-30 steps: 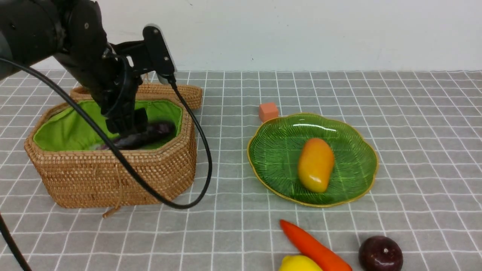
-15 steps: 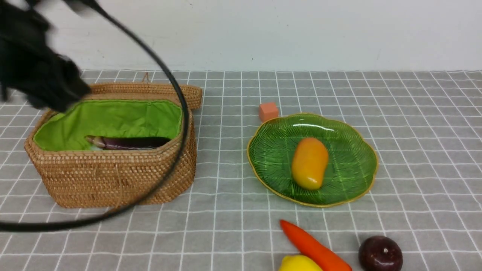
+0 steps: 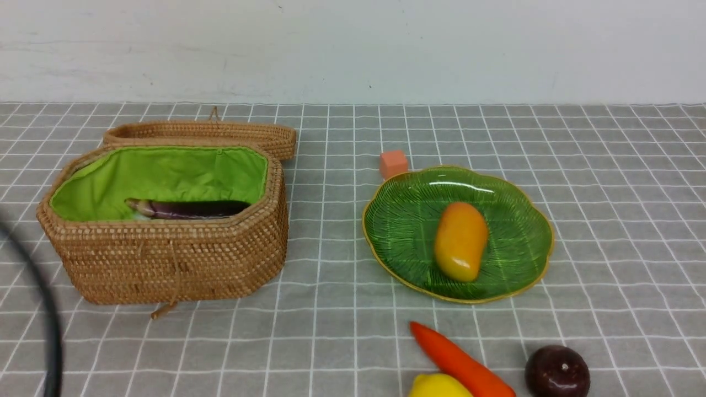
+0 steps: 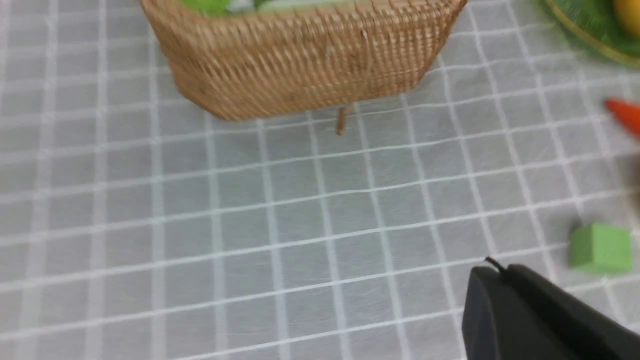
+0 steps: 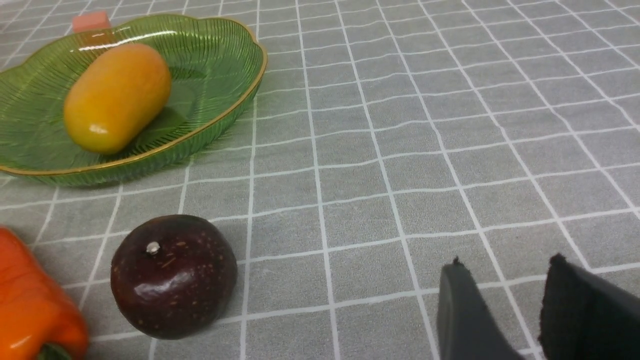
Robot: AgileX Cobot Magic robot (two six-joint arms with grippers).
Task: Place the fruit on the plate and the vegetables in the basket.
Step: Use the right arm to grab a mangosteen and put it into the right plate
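Observation:
The purple eggplant [image 3: 185,209] lies in the green-lined wicker basket [image 3: 165,259] at the left. An orange-yellow mango [image 3: 461,241] rests on the green leaf plate [image 3: 513,193]. Near the front edge lie the carrot [image 3: 458,361], a lemon [image 3: 438,386] and a dark maroon fruit [image 3: 557,371]. My left gripper [image 4: 492,272] is shut and empty, over bare cloth on the near side of the basket [image 4: 305,55]. My right gripper [image 5: 505,265] is open and empty, beside the maroon fruit [image 5: 173,275], with the plate [image 5: 220,60] and mango [image 5: 116,96] beyond. No gripper shows in the front view.
The wicker lid [image 3: 204,132] leans behind the basket. A small orange cube [image 3: 393,163] sits at the plate's far edge. A green cube [image 4: 600,248] lies on the cloth near my left gripper. A black cable [image 3: 47,331] crosses the front left corner.
My left arm has let go of the eggplant in the basket, pulled back out of the front view, and its gripper has shut. The mango rocked slightly on the plate.

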